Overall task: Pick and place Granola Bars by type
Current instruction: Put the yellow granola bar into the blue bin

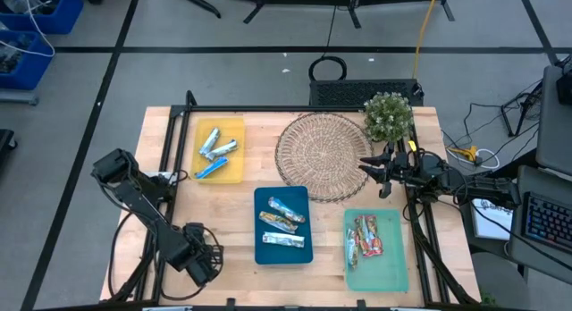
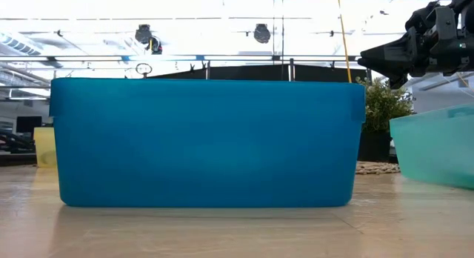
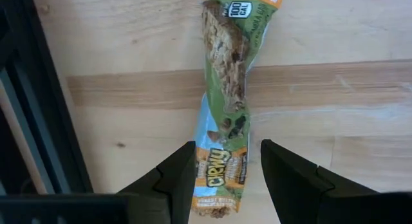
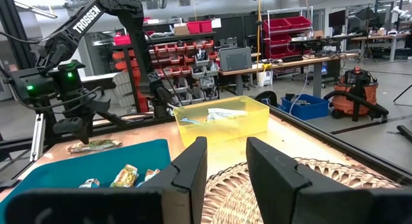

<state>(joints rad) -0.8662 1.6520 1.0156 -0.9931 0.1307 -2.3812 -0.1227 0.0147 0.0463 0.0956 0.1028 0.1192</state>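
A pale wooden counter stands on a grey floor crossed by dark lines. Beyond it, the right wrist view looks into a workshop with red bin shelving and workbenches.

At the counter's back lies a round woven mat, with a small potted plant beside it. Three trays sit on the wood: a yellow tray towards the left, a blue tray in the middle, and a green tray towards the right. In the low view the blue tray's wall fills most of the picture and hides whatever lies inside and behind it.

The granola bars lie in the trays: blue-and-silver bars in the yellow tray, blue-and-silver, tan and whitish bars in the blue tray, red bars and a pale blue-and-brown one in the green tray. Their labels are too small to read from above.

One more bar, in a green and orange wrapper, lies flat on the counter's front left corner. The left gripper is low over it, its fingers apart on either side of one end of the wrapper; contact cannot be made out. The wrapper's far end is cut off.

The right gripper hangs above the mat's right edge, its fingers apart and holding nothing.
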